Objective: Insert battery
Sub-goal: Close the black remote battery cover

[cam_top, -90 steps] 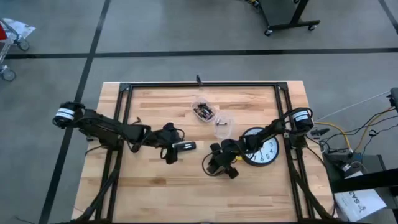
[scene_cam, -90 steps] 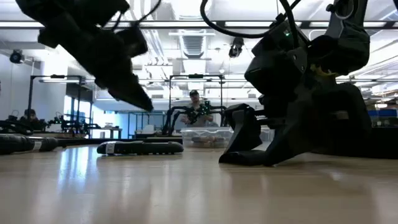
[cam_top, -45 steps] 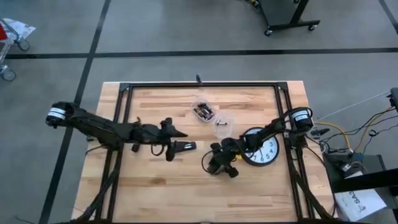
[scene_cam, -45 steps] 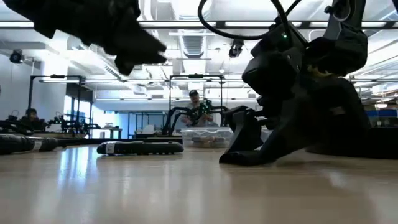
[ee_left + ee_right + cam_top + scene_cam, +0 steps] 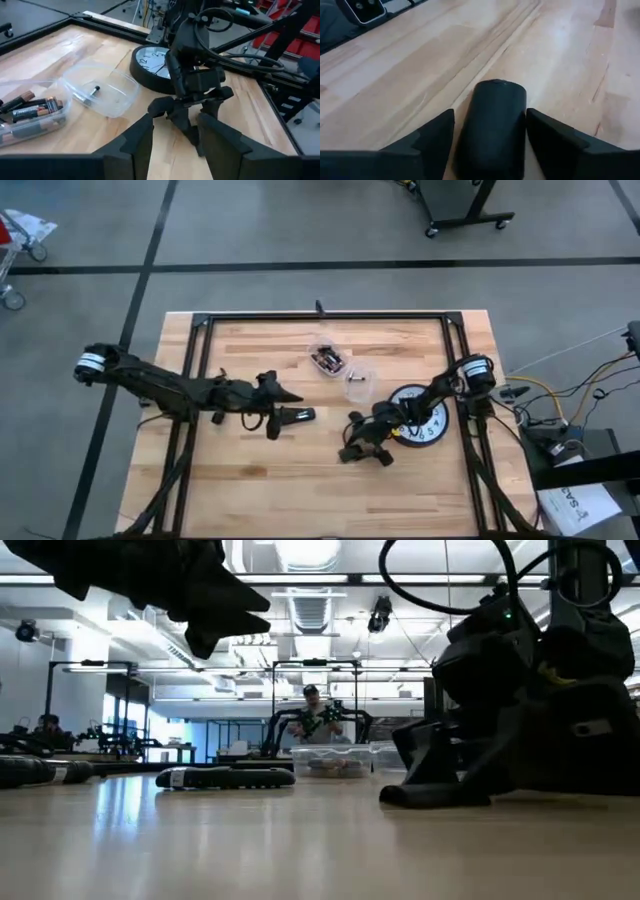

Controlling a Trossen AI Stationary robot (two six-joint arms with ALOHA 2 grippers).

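My right gripper (image 5: 362, 450) is low on the table in front of the round white clock (image 5: 424, 418), shut on a dark round-ended object (image 5: 492, 125). My left gripper (image 5: 287, 395) hangs open above the table, with nothing between its fingers (image 5: 135, 147). Below and beside it a long dark device with a pale end (image 5: 297, 415) lies flat on the wood. Loose batteries fill a clear tub (image 5: 30, 107). A second clear tub (image 5: 107, 90) holds one battery (image 5: 92, 93). My right gripper has the dark object between its two fingers, which lie against its two flanks (image 5: 465, 135). The object's rounded end (image 5: 496, 92) sticks out past the fingertips. The fingers slant down at the table, and the gripper's underside (image 5: 432, 796) is on the wood.
The black frame rails (image 5: 320, 317) run round the tabletop. Both tubs (image 5: 328, 360) stand at the far middle. Bare wood lies along the near edge (image 5: 300, 490). A person and other robot rigs show in the room beyond the table (image 5: 315, 710).
My left gripper has risen from just above the long device and tipped from pointing down to nearly level, staying open. My right gripper has slid along the table toward its right edge, closer to the clock, with the dark object still between its fingers.
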